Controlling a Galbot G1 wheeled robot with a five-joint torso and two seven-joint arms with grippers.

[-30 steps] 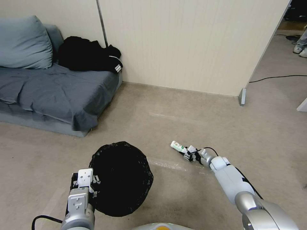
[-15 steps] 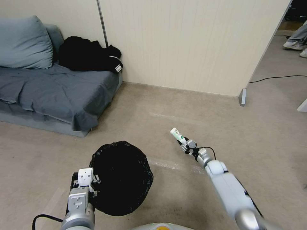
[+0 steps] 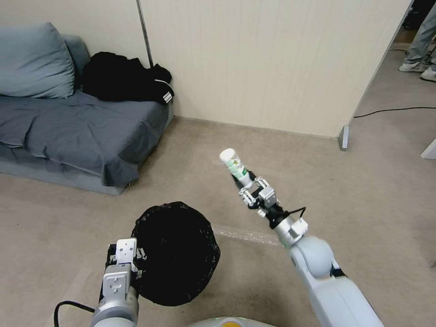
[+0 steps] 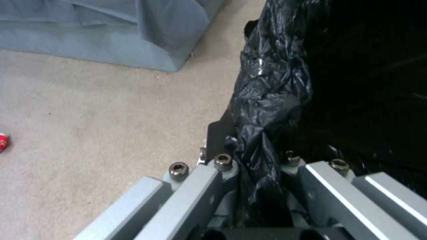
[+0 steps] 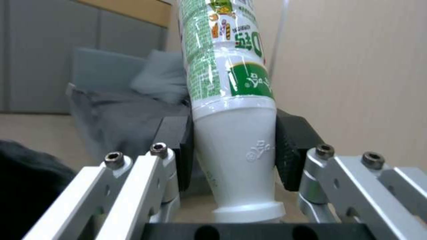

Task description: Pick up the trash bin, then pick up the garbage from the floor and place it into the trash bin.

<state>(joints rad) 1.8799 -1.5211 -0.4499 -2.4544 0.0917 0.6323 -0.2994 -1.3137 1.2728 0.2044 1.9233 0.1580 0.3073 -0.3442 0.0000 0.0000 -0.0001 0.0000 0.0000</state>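
The white bottle (image 3: 235, 165) with green label is pinched at its lower body by the right pincer (image 3: 247, 184), raised above the floor beside the trash bin (image 3: 177, 252). The bin's black liner (image 4: 267, 100) at the rim is clamped by the left pincer (image 3: 125, 261).

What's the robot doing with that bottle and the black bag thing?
It is tidying up litter. Its right end effector is shut on a white plastic bottle with a green label, held up off the beige floor. Its left end effector pinches the rim of a small round trash bin lined with a glossy black bag. The bottle is not over the bin yet. A small red piece of litter lies on the floor nearby.
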